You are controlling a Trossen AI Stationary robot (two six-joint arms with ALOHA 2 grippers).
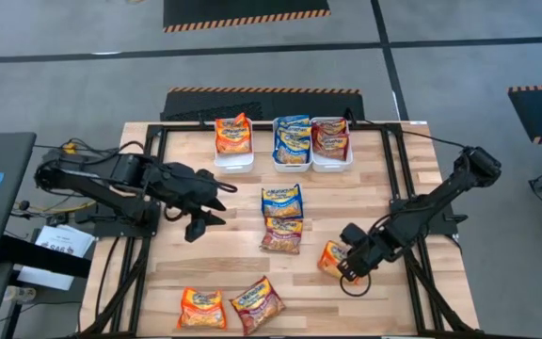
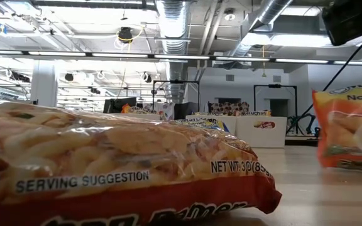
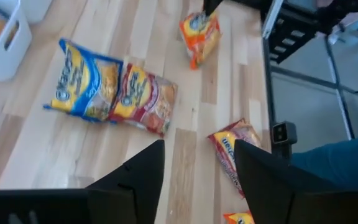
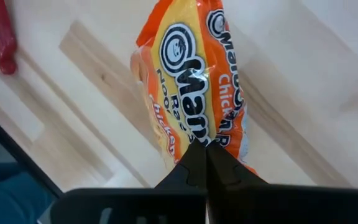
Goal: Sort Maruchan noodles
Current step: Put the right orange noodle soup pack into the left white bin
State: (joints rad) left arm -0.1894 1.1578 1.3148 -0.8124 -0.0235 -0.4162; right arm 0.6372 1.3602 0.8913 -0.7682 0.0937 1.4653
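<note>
Right end effector (image 4: 206, 163) pinching orange packet (image 4: 194, 81), its lower edge hidden

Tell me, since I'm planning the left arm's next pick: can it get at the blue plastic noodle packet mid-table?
Probably yes: the left gripper hangs open, empty, beside the blue plastic noodle packet, nothing between.

Three bins (image 1: 281, 160) line the table's (image 1: 158, 264) far edge; loose packets (image 1: 281, 218) lie mid-table and near its front.
</note>
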